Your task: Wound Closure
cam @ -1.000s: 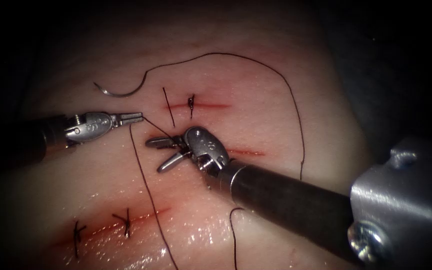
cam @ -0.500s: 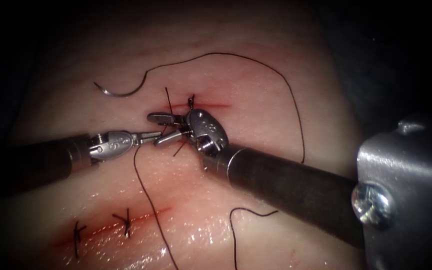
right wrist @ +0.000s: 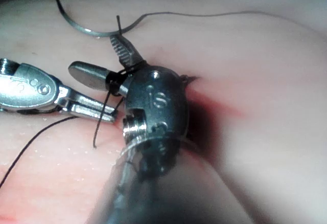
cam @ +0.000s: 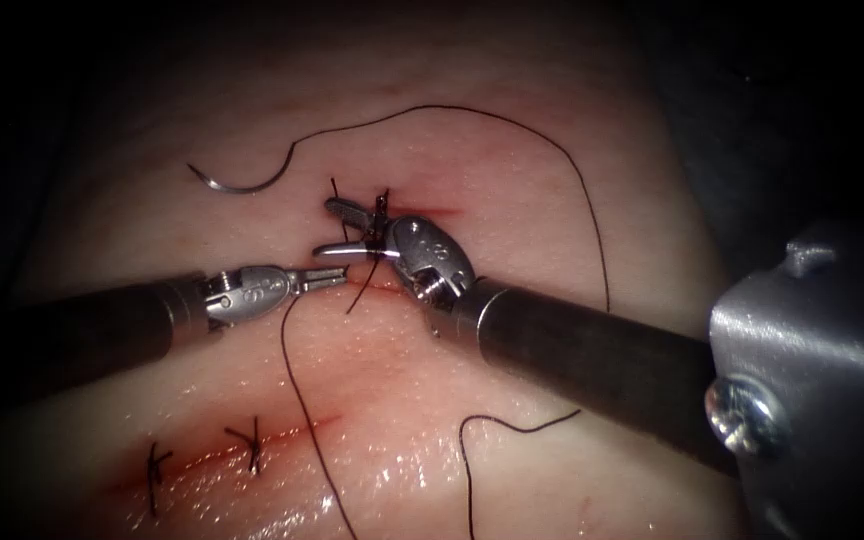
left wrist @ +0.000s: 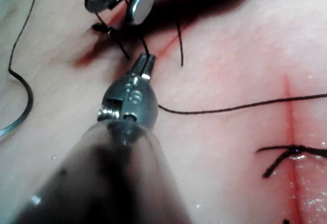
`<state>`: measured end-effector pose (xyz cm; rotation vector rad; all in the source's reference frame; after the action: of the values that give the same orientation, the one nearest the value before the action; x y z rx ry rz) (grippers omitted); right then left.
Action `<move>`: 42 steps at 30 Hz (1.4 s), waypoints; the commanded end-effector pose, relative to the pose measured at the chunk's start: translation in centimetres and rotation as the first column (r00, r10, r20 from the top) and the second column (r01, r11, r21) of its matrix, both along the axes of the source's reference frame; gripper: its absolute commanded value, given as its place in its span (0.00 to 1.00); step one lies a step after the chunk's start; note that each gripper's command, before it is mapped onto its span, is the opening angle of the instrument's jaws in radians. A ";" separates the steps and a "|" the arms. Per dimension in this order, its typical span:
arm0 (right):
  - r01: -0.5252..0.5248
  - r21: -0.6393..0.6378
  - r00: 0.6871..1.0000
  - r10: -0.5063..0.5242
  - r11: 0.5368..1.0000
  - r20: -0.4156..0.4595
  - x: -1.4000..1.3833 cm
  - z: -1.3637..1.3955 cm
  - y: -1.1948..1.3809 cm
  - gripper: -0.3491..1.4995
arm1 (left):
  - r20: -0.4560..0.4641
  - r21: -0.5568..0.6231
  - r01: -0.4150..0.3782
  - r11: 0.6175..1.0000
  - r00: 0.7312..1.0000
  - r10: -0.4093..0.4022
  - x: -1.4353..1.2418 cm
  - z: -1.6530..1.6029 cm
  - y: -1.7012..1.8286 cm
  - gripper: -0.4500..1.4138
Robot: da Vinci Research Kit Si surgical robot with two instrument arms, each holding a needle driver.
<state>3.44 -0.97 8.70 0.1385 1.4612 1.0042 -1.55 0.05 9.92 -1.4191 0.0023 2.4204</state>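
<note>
Near the lower edge of the endoscope view the tissue (cam: 552, 180) carries a lower cut (cam: 242, 450) with two finished stitches (cam: 252, 445), and a thread (cam: 302, 400) runs up from there to the left tool.

The left tool (cam: 327, 278) comes in from the left of the frame. Its jaws are closed on the thread, close to the tips.

The right tool (cam: 347, 230) comes from the lower right. Its jaws stand wide open around the knot (cam: 382, 205) on the upper cut (cam: 422, 212), w/ thread strands crossing between them. They hold nothing that I can see.

Farther, in the upper left of the frame, the needle (cam: 237, 185) lies free on the tissue, left of the cut and not inside it. Its long thread loops over the top and down the right side.

Risk, as I judge: if the open jaws close here, they may catch the wrong strand or the knot itself, b/c several strands lie together. A pull from the left tool could also strain the stitch.

Hard to see: which strand passes between the right tool's jaws, and where the short tail (cam: 357, 295) ends. The right tool's shaft hides part of the tissue.
</note>
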 end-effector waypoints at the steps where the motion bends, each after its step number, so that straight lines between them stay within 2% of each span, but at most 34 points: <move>1: -0.009 0.017 1.000 0.008 1.000 0.004 0.07 0.07 0.08 0.64 | 0.001 0.000 0.002 1.000 1.000 -0.002 -0.06 0.06 0.05 0.00; 4: -0.044 0.094 0.999 0.045 0.995 -0.009 0.08 0.15 0.12 0.74 | 0.002 0.005 0.003 1.000 1.000 -0.003 -0.09 0.05 0.10 0.00; 7: -0.054 0.135 0.999 0.055 0.989 0.000 0.11 0.19 0.14 0.80 | 0.004 0.007 0.002 1.000 1.000 -0.002 -0.09 0.05 0.13 0.00; 11: -0.045 0.172 0.998 0.036 0.984 0.055 0.18 0.29 0.13 0.83 | 0.006 0.011 0.000 1.000 1.000 0.000 -0.08 0.04 0.17 0.00; 12: -0.044 0.174 0.997 0.032 0.984 0.068 0.20 0.31 0.13 0.85 | 0.007 0.012 0.000 1.000 1.000 0.000 -0.08 0.03 0.17 0.00; 13: -0.051 0.178 0.996 0.038 0.983 0.078 0.23 0.32 0.09 0.93 | 0.008 0.014 0.000 1.000 1.000 0.000 -0.08 0.03 0.18 0.00; 18: -0.035 0.183 0.998 0.024 0.983 0.065 0.18 0.20 0.05 0.91 | 0.008 0.014 -0.001 1.000 1.000 0.001 -0.07 0.02 0.18 0.00; 22: -0.018 0.194 0.999 0.009 0.981 0.046 0.06 0.04 0.05 0.82 | 0.009 0.021 0.003 1.000 1.000 -0.003 -0.08 -0.02 0.16 0.00; 30: -0.034 0.189 0.999 0.030 0.981 0.023 -0.08 -0.03 0.08 0.82 | 0.004 0.018 0.002 1.000 1.000 -0.002 -0.13 -0.11 0.17 0.00; 42: -0.094 0.196 0.994 0.079 0.976 0.080 -0.20 -0.02 0.11 0.83 | 0.005 0.012 -0.003 1.000 1.000 0.003 -0.23 -0.19 0.18 0.00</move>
<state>3.17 -0.92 8.65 0.1828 1.3035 1.2173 -1.74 0.21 9.66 -1.4166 -0.0162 2.4148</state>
